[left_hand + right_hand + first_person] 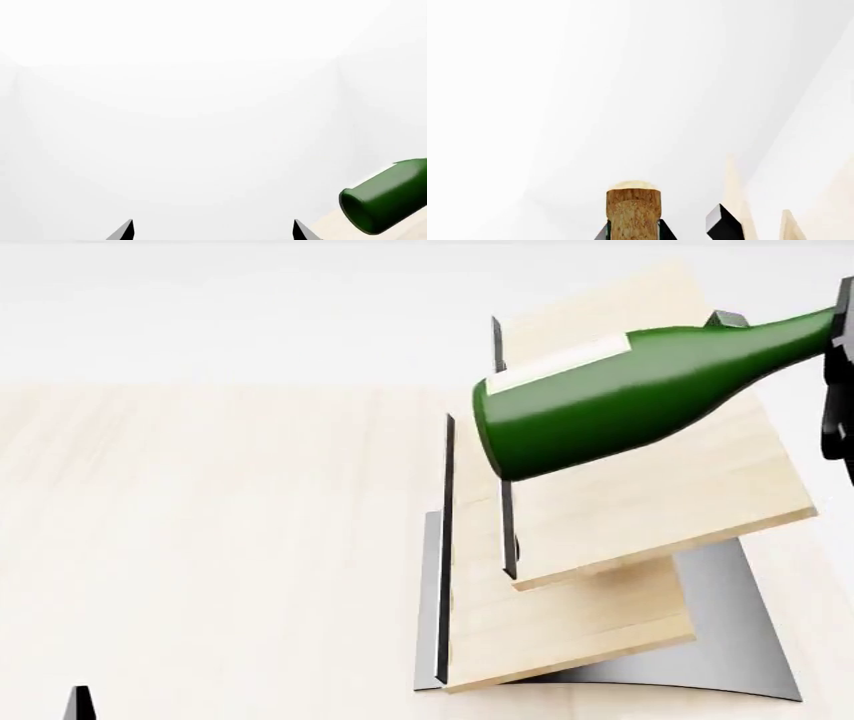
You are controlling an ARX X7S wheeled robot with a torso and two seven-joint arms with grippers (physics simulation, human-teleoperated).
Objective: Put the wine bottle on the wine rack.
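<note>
While the right gripper (634,232) pinches the wine bottle (627,400) by the neck, it hangs tilted over the wine rack (627,510).
Bottle base points toward head-view left, neck rising to the right edge; touching the upper board or just above it, can't tell. Cork (632,212) shows between dark fingertips in right wrist view. Left gripper (212,231) spread apart, empty, bottle base beside it. Rack sits on pale wood table (200,540).

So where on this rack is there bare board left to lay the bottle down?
The upper board of the wine rack is bare below the wine bottle, down to its front edge. The lower board's exposed strip is narrow, hemmed by the upper board. The tabletop left of the rack's dark edges is open. The right claw grips the bottle's neck.
</note>
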